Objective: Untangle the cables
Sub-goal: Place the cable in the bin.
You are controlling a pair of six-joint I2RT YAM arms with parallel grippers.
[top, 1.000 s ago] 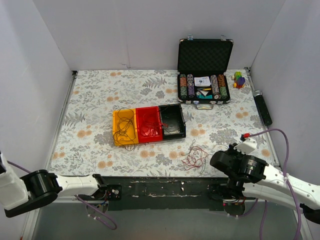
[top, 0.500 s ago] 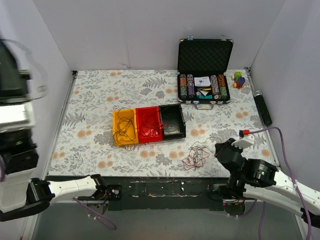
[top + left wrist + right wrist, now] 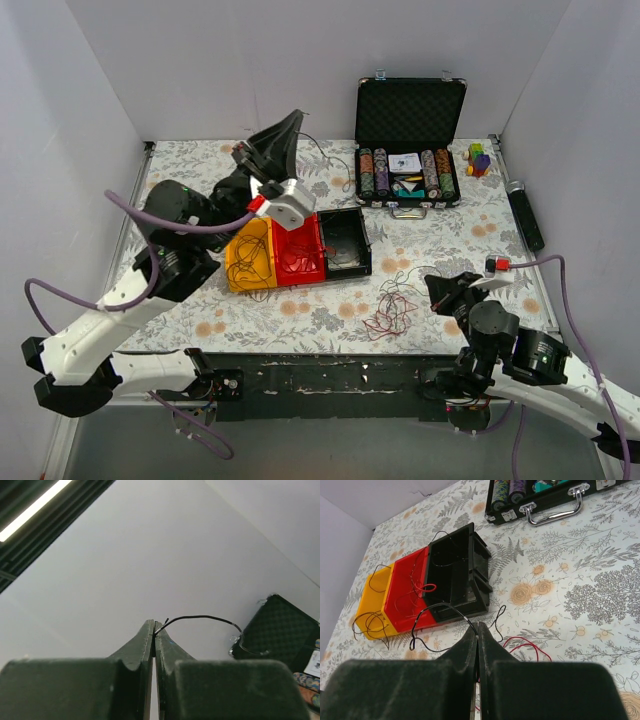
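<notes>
The cables lie partly as a loose red and black tangle (image 3: 392, 312) on the mat near the front edge. My left gripper (image 3: 297, 114) is raised high above the bins, pointing up, shut on the end of a thin black cable (image 3: 200, 616) that arcs off to the right. Low at the front right, my right gripper (image 3: 434, 284) sits just right of the tangle. In the right wrist view it (image 3: 478, 626) is shut on another black cable (image 3: 440, 605) that loops toward the bins. A red cable (image 3: 532, 642) lies beside the fingers.
Three joined bins, yellow (image 3: 236, 262), red (image 3: 310, 262) and black (image 3: 362, 255), sit mid-mat with thin wires in and over them. An open black case of poker chips (image 3: 408, 150) stands at the back right. Small toy blocks (image 3: 479, 158) and a black cylinder (image 3: 525, 215) lie by the right wall.
My left arm has swung in from the left and come down, still high above the bins, with a black cable in its jaws. The right gripper has shifted slightly toward the tangle.
</notes>
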